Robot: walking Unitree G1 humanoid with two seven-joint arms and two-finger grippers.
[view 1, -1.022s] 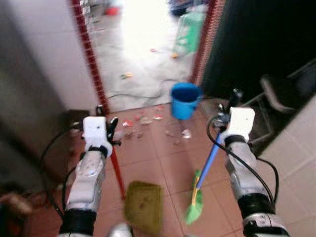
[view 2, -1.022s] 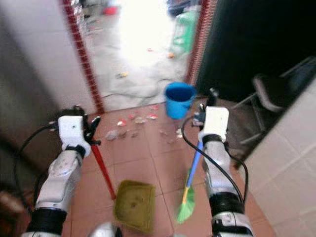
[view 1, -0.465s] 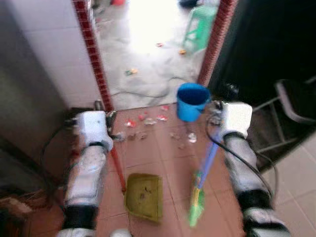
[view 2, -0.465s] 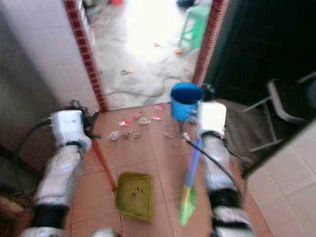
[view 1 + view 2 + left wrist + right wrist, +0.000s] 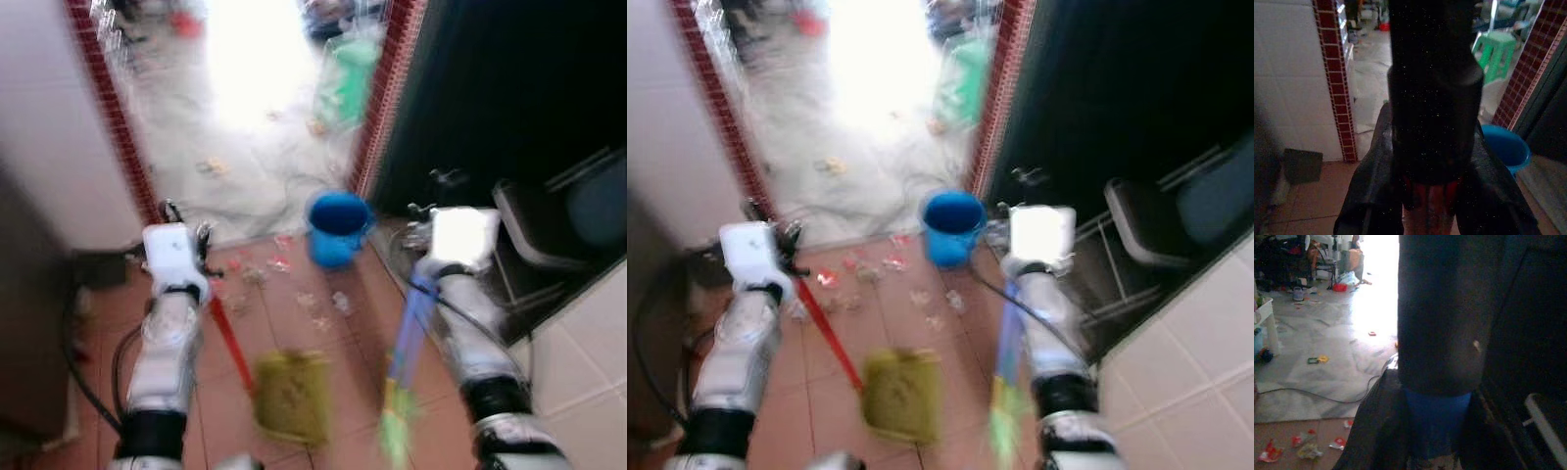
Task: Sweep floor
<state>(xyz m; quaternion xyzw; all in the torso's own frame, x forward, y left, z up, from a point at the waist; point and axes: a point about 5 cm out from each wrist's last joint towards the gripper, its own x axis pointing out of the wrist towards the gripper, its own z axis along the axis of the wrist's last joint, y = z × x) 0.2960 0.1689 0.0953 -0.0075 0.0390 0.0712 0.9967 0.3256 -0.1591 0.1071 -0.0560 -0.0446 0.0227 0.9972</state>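
Note:
My left gripper (image 5: pixel 184 227) is shut on the red handle (image 5: pixel 230 345) of an olive-green dustpan (image 5: pixel 292 397), which hangs low over the terracotta floor tiles. My right gripper (image 5: pixel 431 204) is shut on the blue handle (image 5: pixel 409 328) of a broom whose green bristles (image 5: pixel 395 433) reach the floor beside the pan. Scraps of litter (image 5: pixel 294 284) lie on the tiles ahead, in front of a blue bucket (image 5: pixel 336 227) by the doorway. In the left wrist view the black fingers (image 5: pixel 1376 191) clasp the red handle; in the right wrist view the blue handle (image 5: pixel 1436 423) sits between the fingers.
A doorway with red-brick edges (image 5: pixel 113 108) opens onto a bright grey floor with more litter, a cable and a green stool (image 5: pixel 345 83). A white tiled wall stands at left, a dark room with a chair (image 5: pixel 549 220) at right. The pictures are blurred.
The whole view has shifted and blurred as the camera moved; the doorway and bucket sit further left. Both grippers keep their hold on the dustpan and broom handles.

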